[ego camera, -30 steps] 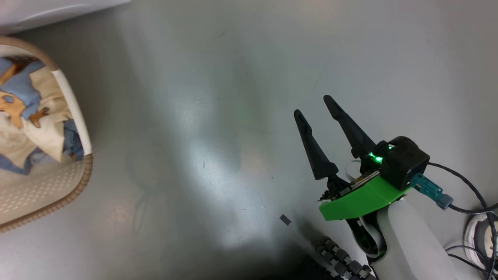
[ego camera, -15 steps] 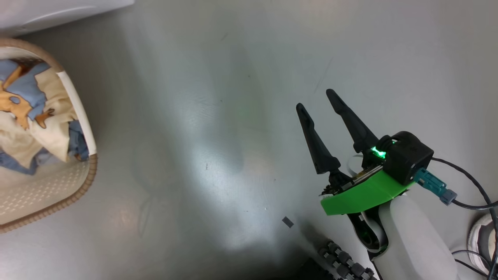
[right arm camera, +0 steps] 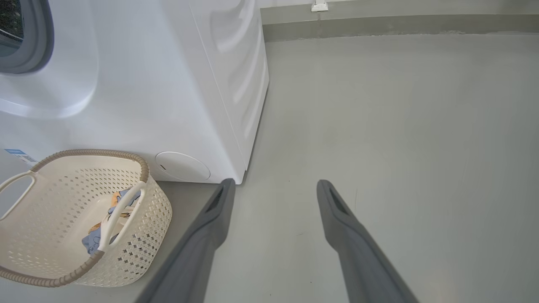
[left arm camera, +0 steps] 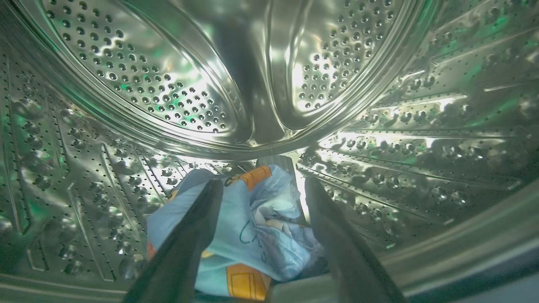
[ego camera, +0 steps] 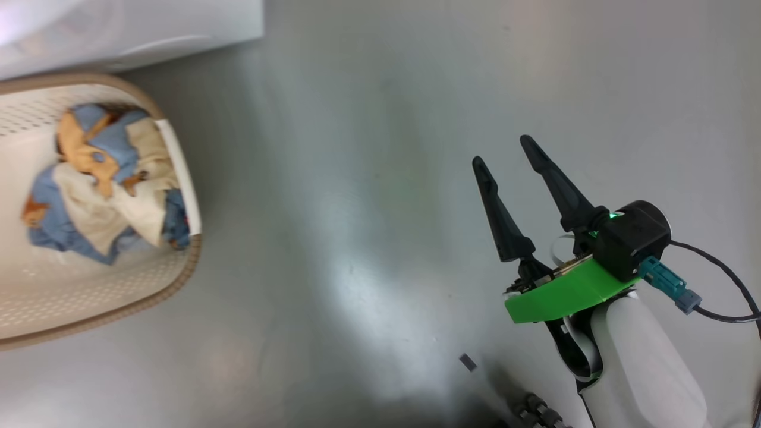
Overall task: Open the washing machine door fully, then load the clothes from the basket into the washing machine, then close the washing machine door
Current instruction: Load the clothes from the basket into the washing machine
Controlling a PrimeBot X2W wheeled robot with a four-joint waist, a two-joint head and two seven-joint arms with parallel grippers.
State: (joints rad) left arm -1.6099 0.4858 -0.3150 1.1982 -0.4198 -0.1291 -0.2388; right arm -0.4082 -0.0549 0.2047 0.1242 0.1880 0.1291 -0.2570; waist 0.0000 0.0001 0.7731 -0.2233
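Blue label (right arm camera: 17, 155) low on the washing machine (right arm camera: 168, 84) front: txt too small for me to read. Dark print on the garment (left arm camera: 261, 219) in the drum (left arm camera: 168, 84) was unreadable too. Left wrist cam had the left pincer (left arm camera: 263, 185) apart around that garment, not clamped. Head cam had the right pincer (ego camera: 502, 151) apart over the floor (ego camera: 357, 178), with more clothes (ego camera: 107, 196) in the basket (ego camera: 184, 279) beside the machine.
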